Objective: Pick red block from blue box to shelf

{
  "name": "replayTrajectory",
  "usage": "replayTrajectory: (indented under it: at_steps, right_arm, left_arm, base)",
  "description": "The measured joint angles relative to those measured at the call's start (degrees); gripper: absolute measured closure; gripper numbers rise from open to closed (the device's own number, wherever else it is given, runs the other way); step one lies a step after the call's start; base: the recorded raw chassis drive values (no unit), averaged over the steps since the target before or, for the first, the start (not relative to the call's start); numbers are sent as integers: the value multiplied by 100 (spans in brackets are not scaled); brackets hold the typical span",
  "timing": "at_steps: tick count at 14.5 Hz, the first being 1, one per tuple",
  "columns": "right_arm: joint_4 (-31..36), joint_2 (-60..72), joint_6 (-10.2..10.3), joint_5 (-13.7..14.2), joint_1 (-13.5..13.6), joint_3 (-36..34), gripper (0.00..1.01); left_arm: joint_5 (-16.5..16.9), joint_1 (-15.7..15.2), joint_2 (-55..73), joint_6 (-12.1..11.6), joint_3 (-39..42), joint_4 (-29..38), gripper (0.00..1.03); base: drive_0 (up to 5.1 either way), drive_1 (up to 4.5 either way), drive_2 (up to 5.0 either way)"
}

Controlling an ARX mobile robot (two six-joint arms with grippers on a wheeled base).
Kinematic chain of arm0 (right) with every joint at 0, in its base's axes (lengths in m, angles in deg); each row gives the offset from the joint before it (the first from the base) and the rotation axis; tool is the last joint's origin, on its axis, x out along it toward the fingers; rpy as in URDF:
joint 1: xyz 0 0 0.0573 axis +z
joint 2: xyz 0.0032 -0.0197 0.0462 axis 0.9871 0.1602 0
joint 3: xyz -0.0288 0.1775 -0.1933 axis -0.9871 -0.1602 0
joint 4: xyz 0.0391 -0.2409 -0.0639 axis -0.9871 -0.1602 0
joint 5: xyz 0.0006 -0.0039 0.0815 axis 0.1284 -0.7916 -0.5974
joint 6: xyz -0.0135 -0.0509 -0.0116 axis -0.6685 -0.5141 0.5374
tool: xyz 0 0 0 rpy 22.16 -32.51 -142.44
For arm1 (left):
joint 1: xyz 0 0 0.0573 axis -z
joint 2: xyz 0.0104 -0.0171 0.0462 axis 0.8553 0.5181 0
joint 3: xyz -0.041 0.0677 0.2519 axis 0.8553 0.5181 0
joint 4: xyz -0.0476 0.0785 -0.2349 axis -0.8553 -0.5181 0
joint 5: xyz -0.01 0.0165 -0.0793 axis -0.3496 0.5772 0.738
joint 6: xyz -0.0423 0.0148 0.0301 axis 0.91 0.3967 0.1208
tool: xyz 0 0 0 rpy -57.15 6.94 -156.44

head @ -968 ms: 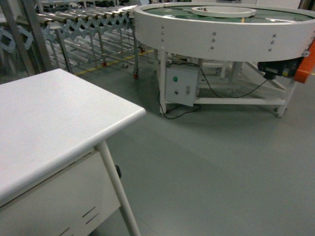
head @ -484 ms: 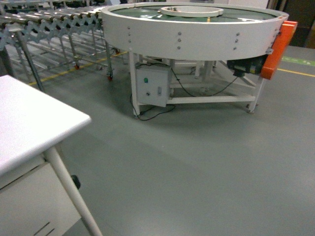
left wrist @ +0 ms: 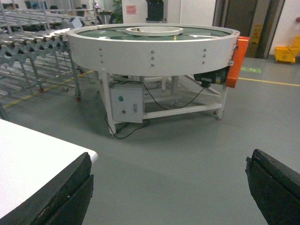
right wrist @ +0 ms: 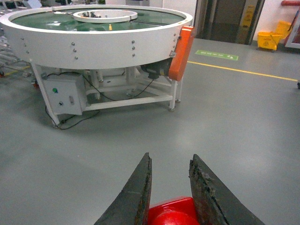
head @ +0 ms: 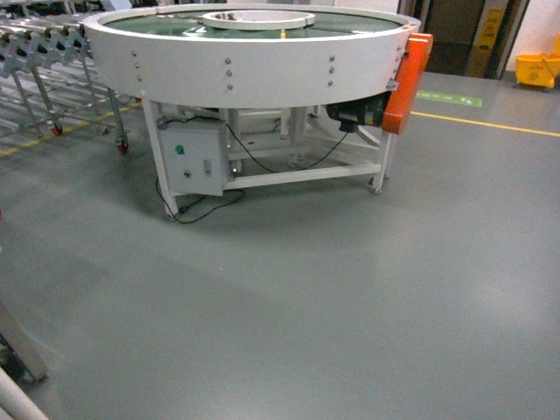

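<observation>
The red block (right wrist: 173, 213) shows only in the right wrist view, at the bottom edge, with its round stud facing the camera. My right gripper (right wrist: 171, 157) is shut on it, its two dark fingers pinching the block's sides above the grey floor. In the left wrist view my left gripper (left wrist: 169, 159) stands wide open with nothing between its fingers; its left finger overlaps a white table corner (left wrist: 28, 159). Neither gripper appears in the head view. The blue box and the shelf are out of view.
A large round white conveyor table (head: 254, 52) on a white frame stands ahead, with a grey control box (head: 194, 162) and an orange guard (head: 404, 79). A roller conveyor (head: 35, 44) runs at far left. A yellow mop bucket (head: 538, 68) is at far right. Grey floor lies between.
The head view has swung to the right: the white table has slid out at the left, and the round conveyor has shifted left and fuller into view.
</observation>
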State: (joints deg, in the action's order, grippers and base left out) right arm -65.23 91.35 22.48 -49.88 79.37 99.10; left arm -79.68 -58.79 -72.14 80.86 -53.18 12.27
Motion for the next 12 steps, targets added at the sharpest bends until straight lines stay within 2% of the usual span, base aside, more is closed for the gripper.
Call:
replayTrajectory:
  at_steps: [8,12]
  right_arm:
    - [13,-9,0,-22,-2,0,81]
    - [4,-13,0,-24,-4,0,81]
  left_arm:
    - [-2,0,0,0,0,-7,5]
    - [-4,0,0,0,0,7,5]
  base:
    - [-161,-161,-161]
    - [-174,186,-533]
